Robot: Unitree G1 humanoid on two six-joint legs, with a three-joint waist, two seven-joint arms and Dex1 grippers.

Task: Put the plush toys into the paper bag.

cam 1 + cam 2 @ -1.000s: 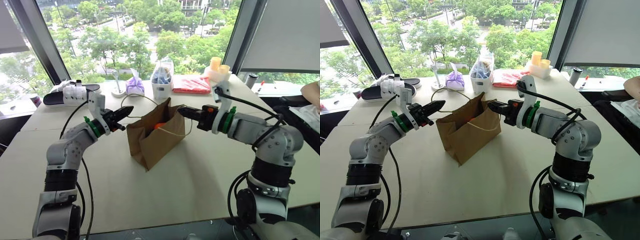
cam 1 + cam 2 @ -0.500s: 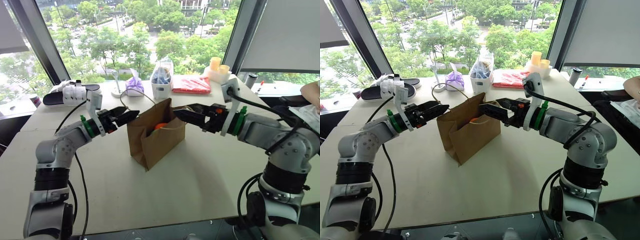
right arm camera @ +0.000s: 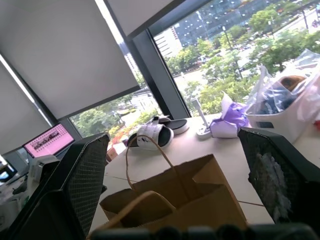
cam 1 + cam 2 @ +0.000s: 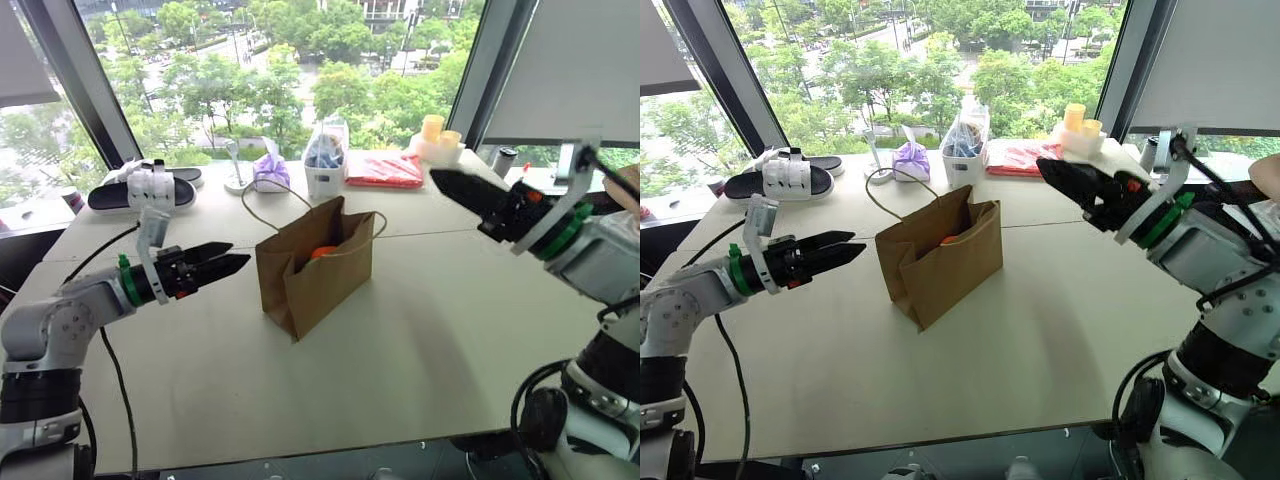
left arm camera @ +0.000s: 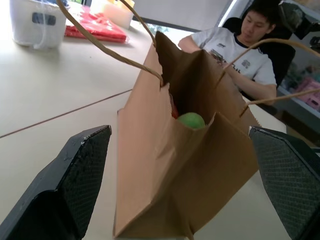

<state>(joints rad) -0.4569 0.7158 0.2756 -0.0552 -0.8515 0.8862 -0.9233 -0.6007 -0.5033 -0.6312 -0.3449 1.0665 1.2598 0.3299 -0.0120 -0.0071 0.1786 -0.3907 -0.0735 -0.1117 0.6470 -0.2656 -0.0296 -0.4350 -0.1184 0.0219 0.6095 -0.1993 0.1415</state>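
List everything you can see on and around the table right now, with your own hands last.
paper bag: one, brown, standing open mid-table, cord handles up.
orange plush toy: one, inside the bag.
green plush toy: one, inside the bag beside the orange one.
purple pouch: one, far edge by the window.
white container: one, under clear plastic, right of the pouch.
red packet: one, far edge, right of the container.
yellow cups: two, on a white holder, far right corner.
sandals: black and white, far left.
person: one, seated beyond the table.
left hand: open, left of the bag, apart from it.
right hand: open, raised right of the bag.
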